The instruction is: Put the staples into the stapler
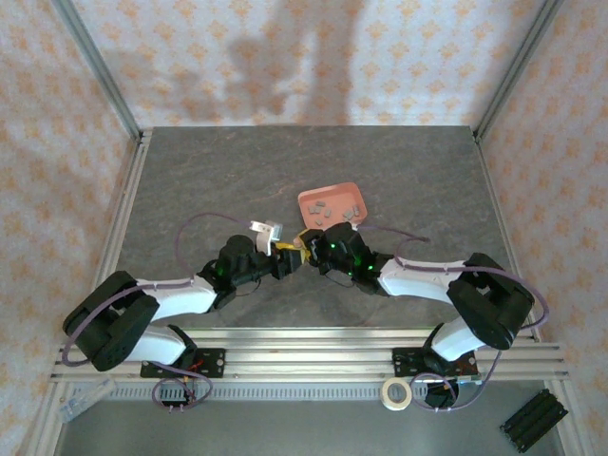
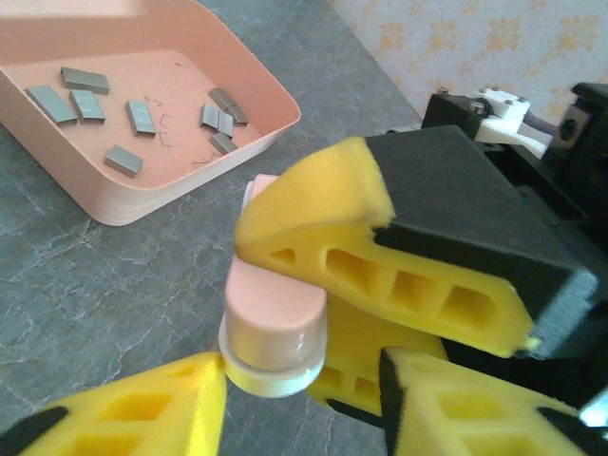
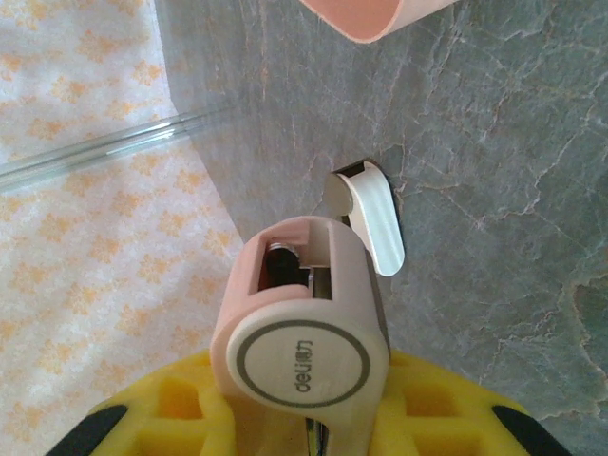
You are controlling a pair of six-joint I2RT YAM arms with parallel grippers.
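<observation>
Presently right pincer [image 2: 285, 304] clamps the stapler [image 3: 304, 332], left pincer [image 2: 304, 380] grip I cannot tell; crowding could wrench it loose.

Light in the top view is bright, even and soft-edged. Behind the tray [image 1: 311, 201], broad blurred shadows spread over the patterned back wall [image 1: 285, 57], so the light seems to come from the near side. The table [image 1: 209, 180] around the tray is evenly lit and matte.

In the left wrist view the tray [image 2: 142, 204] and staples [image 2: 141, 116] are fairly sharp. The stapler [image 2: 275, 323], below and right of the tray, is soft because it is close to the lens.

In the right wrist view, below the tray's corner [image 3: 370, 19], the stapler [image 3: 304, 351] is crisp enough to show lettering, with a small dark shadow under its white flap. Left of the tray, a glare streak crosses the clear side panel [image 3: 95, 152].
</observation>
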